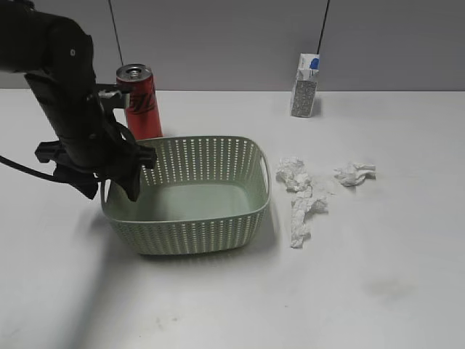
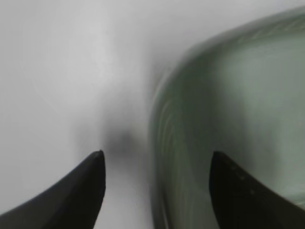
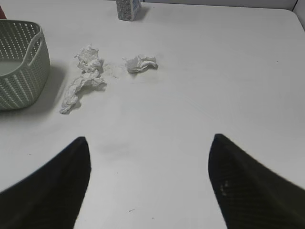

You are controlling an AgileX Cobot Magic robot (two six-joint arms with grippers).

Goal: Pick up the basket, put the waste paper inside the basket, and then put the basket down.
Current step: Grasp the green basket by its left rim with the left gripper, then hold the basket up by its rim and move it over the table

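The pale green slotted basket (image 1: 192, 195) stands on the white table. My left gripper (image 1: 115, 187) is open and straddles the basket's left rim, one finger outside and one inside; in the left wrist view (image 2: 157, 155) the blurred rim (image 2: 164, 143) lies between the fingers. Crumpled white waste paper lies to the right of the basket: a long twisted wad (image 1: 301, 202) and a smaller wad (image 1: 354, 174). In the right wrist view they show as the long wad (image 3: 85, 78) and the small wad (image 3: 139, 63), with the basket (image 3: 21, 67) at the left. My right gripper (image 3: 150, 143) is open and empty above bare table.
A red drink can (image 1: 139, 102) stands just behind the basket's left rear corner, close to my left arm. A white-and-blue carton (image 1: 305, 86) stands upright at the back, also in the right wrist view (image 3: 128, 8). The table's far edge meets a grey wall.
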